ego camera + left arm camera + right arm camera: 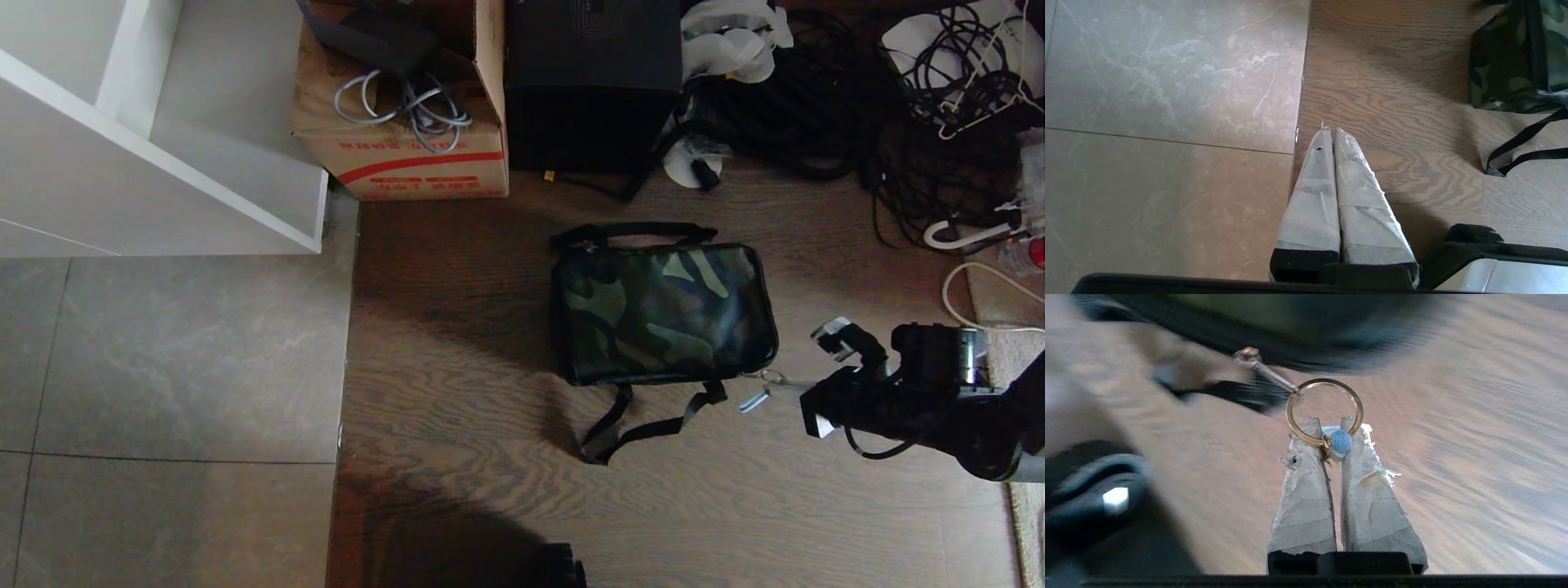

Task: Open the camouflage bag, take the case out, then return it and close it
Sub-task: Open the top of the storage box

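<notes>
The camouflage bag (661,314) lies flat and zipped shut on the wood floor, with its black strap (645,429) trailing toward me. At the bag's near right corner, my right gripper (784,389) is shut on the white-and-blue charm, which hangs from a gold ring (1289,414) on the zipper pull. The right wrist view shows that gripper (1331,428) pinching the charm, with the bag (1298,318) blurred just beyond it. My left gripper (1333,131) is shut on nothing and parked over the seam between tile and wood, left of the bag (1506,61). The case is out of view.
Behind the bag stand a brown cardboard box (408,106) with a red stripe and a tall black box (592,82). A tangle of black cables (898,98) fills the far right. A white shelf unit (163,139) stands far left over grey tile.
</notes>
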Controlling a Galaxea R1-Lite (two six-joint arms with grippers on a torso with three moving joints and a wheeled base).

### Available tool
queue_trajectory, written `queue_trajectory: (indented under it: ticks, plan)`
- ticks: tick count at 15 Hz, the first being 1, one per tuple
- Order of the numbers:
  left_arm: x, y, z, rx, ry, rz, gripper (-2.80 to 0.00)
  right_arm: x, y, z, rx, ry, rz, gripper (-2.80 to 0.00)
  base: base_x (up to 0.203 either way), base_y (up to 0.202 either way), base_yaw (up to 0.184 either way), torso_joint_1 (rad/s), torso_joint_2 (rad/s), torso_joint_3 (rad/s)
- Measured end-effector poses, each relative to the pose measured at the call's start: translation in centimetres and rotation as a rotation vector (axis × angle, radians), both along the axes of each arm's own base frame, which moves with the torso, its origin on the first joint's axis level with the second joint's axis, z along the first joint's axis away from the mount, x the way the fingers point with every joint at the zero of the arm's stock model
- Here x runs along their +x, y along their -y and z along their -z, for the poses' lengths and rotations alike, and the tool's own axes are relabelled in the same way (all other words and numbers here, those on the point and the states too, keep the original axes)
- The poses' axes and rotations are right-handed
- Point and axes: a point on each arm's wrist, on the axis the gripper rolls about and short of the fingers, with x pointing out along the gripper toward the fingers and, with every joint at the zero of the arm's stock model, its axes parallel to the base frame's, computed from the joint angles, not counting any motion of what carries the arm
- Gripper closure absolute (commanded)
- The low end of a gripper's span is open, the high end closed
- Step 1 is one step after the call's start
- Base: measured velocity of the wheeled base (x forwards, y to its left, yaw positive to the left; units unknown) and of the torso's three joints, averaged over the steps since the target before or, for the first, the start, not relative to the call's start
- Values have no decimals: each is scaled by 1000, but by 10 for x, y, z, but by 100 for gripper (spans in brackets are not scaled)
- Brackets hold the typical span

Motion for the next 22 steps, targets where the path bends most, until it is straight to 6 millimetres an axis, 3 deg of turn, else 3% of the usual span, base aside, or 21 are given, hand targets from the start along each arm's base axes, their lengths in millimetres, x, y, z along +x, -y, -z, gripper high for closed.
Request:
queue_trajectory:
  ticks: [10, 22]
  plan:
    - [0, 0, 0, 0, 1, 0, 0, 15, 32, -16, 1, 3, 58, 0, 0, 0, 0, 0, 0, 0]
    - [0, 0, 0, 0, 1, 0, 0, 68, 51, -48, -11, 95, 72, 0, 0, 0, 0, 0, 0, 0]
